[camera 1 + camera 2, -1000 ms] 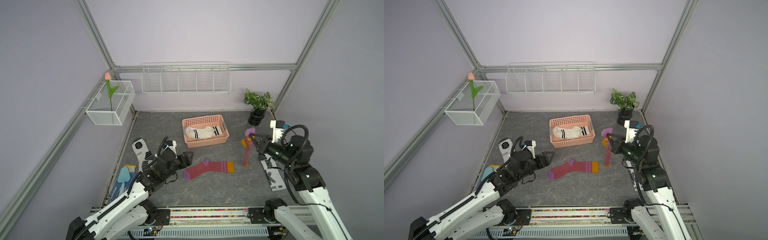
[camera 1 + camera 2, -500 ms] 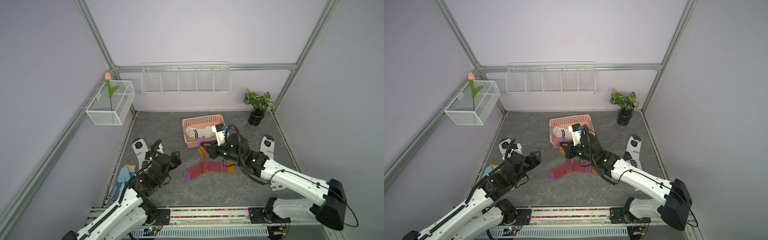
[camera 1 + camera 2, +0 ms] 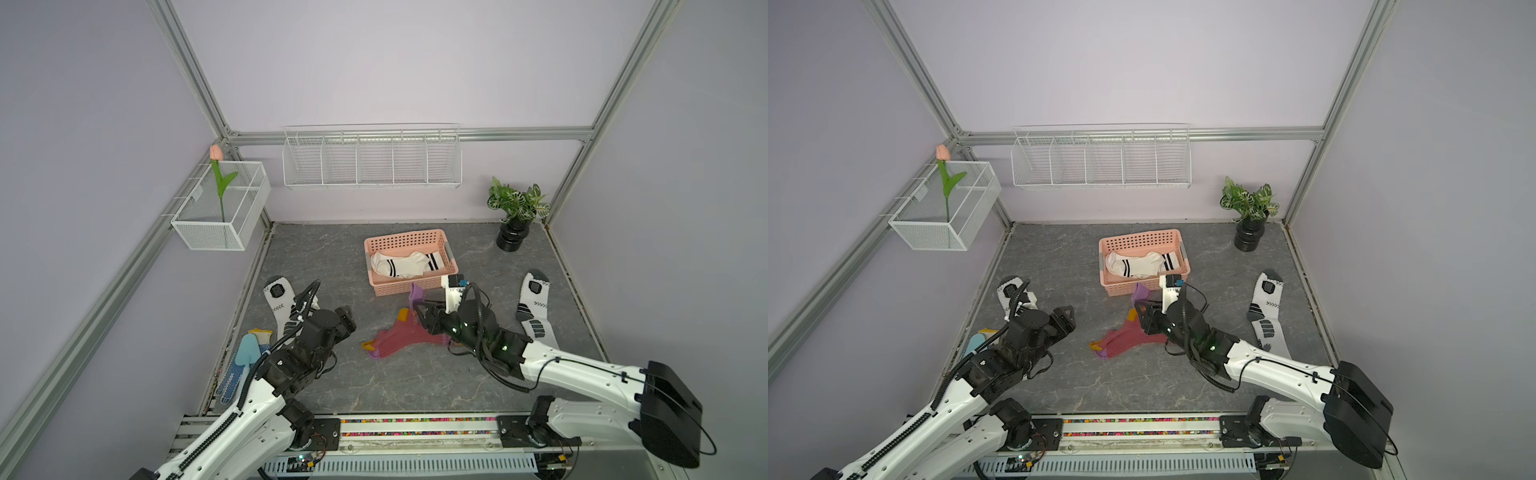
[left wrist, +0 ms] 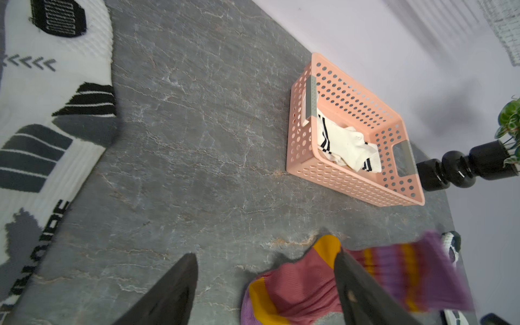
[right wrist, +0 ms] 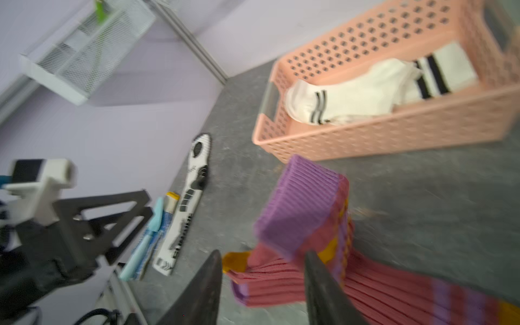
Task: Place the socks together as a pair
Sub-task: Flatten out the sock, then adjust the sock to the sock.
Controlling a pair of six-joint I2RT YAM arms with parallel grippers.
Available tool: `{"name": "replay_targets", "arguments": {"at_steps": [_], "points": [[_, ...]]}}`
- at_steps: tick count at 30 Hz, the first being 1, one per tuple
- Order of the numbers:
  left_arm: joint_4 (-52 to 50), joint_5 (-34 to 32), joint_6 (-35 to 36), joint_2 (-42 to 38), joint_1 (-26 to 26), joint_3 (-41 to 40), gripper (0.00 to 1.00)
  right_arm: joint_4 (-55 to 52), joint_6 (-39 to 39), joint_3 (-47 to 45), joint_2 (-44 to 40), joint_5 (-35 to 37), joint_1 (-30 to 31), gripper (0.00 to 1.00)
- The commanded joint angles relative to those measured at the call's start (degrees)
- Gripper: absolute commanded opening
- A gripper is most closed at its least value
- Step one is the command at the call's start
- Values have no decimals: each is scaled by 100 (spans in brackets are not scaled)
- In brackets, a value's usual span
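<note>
Widening right claw (image 5: 263, 254) over pink socks (image 3: 399, 338)

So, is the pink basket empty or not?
Not empty: white socks with black stripes lie inside the pink basket.

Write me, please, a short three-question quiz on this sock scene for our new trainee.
1. True or false: the pink basket holds white striped socks.
2. The sports sock near the potted plant lies: A in the basket; B flat on the table; C in a gripper.
3. What does the left gripper hold?
Key: 1 true; 2 B; 3 nothing, its jaws stand open.
</note>
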Motion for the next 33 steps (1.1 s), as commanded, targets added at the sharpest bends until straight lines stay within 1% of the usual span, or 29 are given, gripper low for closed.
{"name": "replay_targets", "arguments": {"at_steps": [1, 2, 4, 6, 8, 10, 12, 14, 16, 18, 20, 22, 24, 27, 30, 33], "points": [[341, 374, -144, 70, 27, -185, 78, -749, 251, -582, -764, 571, -247, 55], [447, 499, -143, 252, 27, -246, 78, -1000, 201, -697, -1058, 666, -320, 55], [643, 682, -148, 377, 27, -345, 77, -1412, 95, -832, -1568, 834, -427, 56], [725, 848, -117, 532, 30, -375, 77, -1842, 23, -796, -1943, 994, -540, 60], [696, 1021, -64, 749, 27, -325, 77, -2300, -21, -604, -2081, 1032, -720, 61], [564, 1148, -79, 960, 28, -235, 77, -2569, -125, -348, -1926, 823, -966, 63], [521, 1361, -83, 1146, 32, -195, 77, -2764, -331, -22, -1520, 271, -1311, 62], [422, 1686, -98, 1305, 23, -116, 77, -3005, -625, 436, -893, -310, -1623, 62], [371, 1912, -263, 1417, 27, -102, 75, -3316, -928, 907, -288, -447, -1691, 62], [322, 2026, -547, 1462, 14, -177, 73, -3561, -1144, 1329, 261, -452, -1684, 62], [375, 2064, -910, 1423, -27, -349, 69, -3521, -1332, 1560, 645, -493, -1638, 64], [530, 2077, -1278, 1334, -122, -538, 66, -3548, -1456, 1829, 1053, -370, -1548, 66], [653, 1976, -1540, 1225, -325, -636, 61, -3662, -1569, 2200, 1488, -201, -1408, 69], [509, 1681, -1762, 1153, -630, -562, 59, -3690, -1609, 2635, 2116, 18, -1167, 70], [437, 1599, -1858, 1173, -702, -545, 58, -3620, -1624, 2985, 2687, 214, -977, 70], [580, 1648, -1871, 1259, -715, -586, 53, -3640, -1580, 3368, 3262, 288, -910, 68]]}}
